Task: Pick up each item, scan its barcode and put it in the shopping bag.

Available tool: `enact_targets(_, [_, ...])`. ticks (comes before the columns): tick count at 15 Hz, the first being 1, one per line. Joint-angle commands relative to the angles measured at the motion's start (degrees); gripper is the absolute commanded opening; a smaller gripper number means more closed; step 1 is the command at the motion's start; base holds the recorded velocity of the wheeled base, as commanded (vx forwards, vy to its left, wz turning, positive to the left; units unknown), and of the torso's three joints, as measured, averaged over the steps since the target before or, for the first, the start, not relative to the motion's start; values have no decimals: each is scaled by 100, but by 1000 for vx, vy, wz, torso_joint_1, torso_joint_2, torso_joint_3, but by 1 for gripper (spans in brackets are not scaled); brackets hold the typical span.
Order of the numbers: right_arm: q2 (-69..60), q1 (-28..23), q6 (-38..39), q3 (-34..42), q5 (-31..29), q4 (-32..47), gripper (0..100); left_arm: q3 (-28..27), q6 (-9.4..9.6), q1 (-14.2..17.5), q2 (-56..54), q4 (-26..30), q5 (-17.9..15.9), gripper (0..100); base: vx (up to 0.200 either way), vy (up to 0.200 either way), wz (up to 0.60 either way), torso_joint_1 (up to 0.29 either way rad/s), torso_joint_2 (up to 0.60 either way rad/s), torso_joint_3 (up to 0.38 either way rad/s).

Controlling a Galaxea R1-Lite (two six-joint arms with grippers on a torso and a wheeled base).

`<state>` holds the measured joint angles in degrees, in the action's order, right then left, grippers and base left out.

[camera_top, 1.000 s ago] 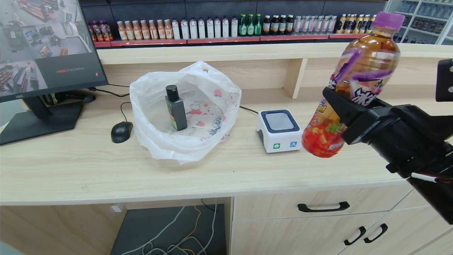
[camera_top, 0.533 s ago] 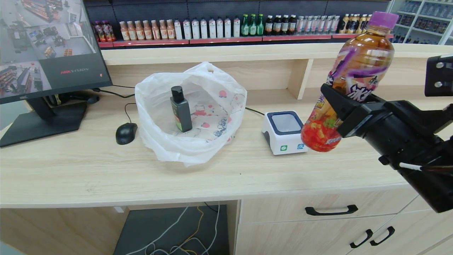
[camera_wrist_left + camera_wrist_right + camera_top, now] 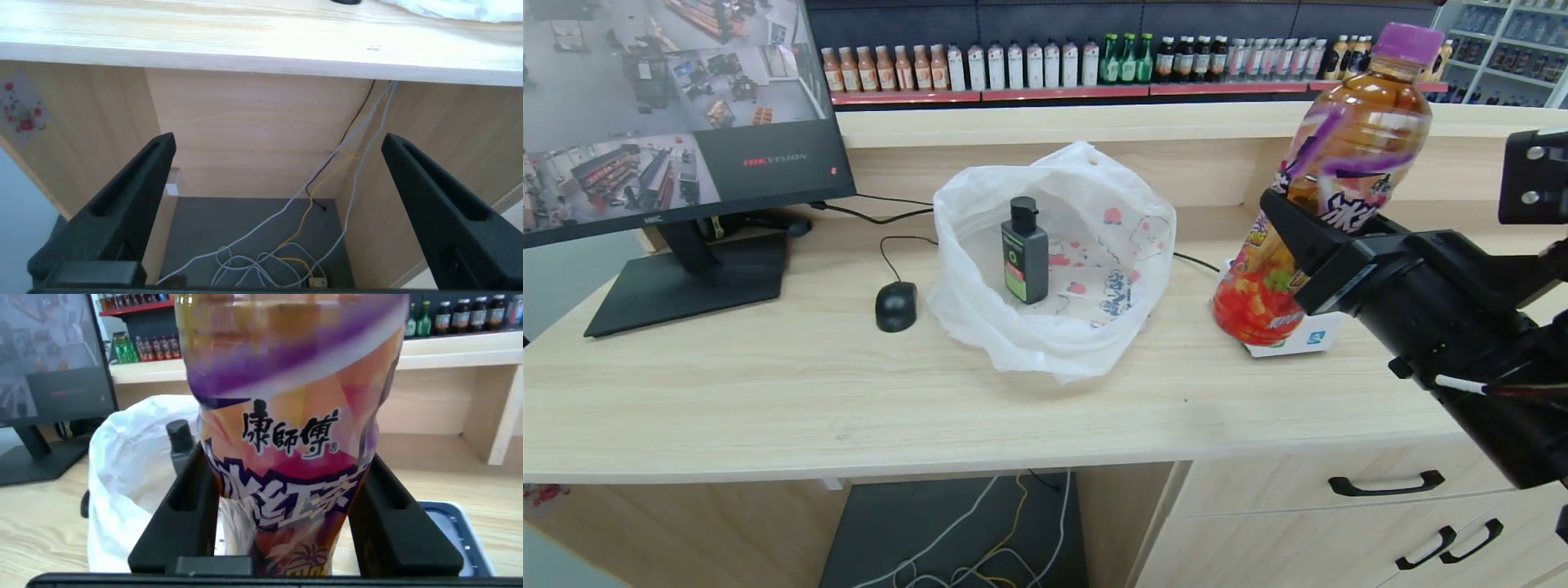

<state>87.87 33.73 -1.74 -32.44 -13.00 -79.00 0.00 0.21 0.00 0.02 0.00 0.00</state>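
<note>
My right gripper is shut on a tea bottle with a purple cap, held upright and slightly tilted above the counter's right side. The bottle's lower part covers most of the white barcode scanner. In the right wrist view the bottle stands between the fingers, with the scanner behind it. The white shopping bag stands open mid-counter with a dark pump bottle upright inside. My left gripper hangs open just in front of the counter's front edge, above its top, holding nothing.
A monitor on its stand and a black mouse sit left of the bag. A shelf of bottles runs along the back. Drawers lie under the counter at right; loose cables lie in the recess below.
The whole head view has shifted, so the camera has moved. Against the counter, the held bottle has gone left, from beside the scanner to in front of it.
</note>
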Motion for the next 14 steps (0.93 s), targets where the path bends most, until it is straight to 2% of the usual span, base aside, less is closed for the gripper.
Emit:
enact_targets(1, [143, -7, 25, 27, -10, -11, 0, 0, -3, 0, -2, 0, 0, 100, 0, 200, 0, 2, 2, 7])
enact_targets(3, [248, -68, 60, -17, -19, -28, 0, 0, 6, 0, -2, 0, 0, 100, 0, 200, 0, 2, 2, 2])
enact_targets(6, [345, -95, 60, -131, -10, -63, 0, 0, 6, 0, -2, 0, 0, 100, 0, 0, 0, 0, 0, 0])
enact_targets(9, [556, -95, 25, -755, -28, 68, 0, 0, 6, 0, -2, 0, 0, 100, 0, 0, 0, 0, 0, 0])
enact_targets(12, [802, -77, -54, -1388, -36, 605, 0, 0, 6, 0, -2, 0, 0, 100, 0, 0, 0, 0, 0, 0])
enact_targets(14, [1127, -244, -142, -1959, -10, 930, 0, 0, 6, 0, -2, 0, 0, 100, 0, 0, 0, 0, 0, 0])
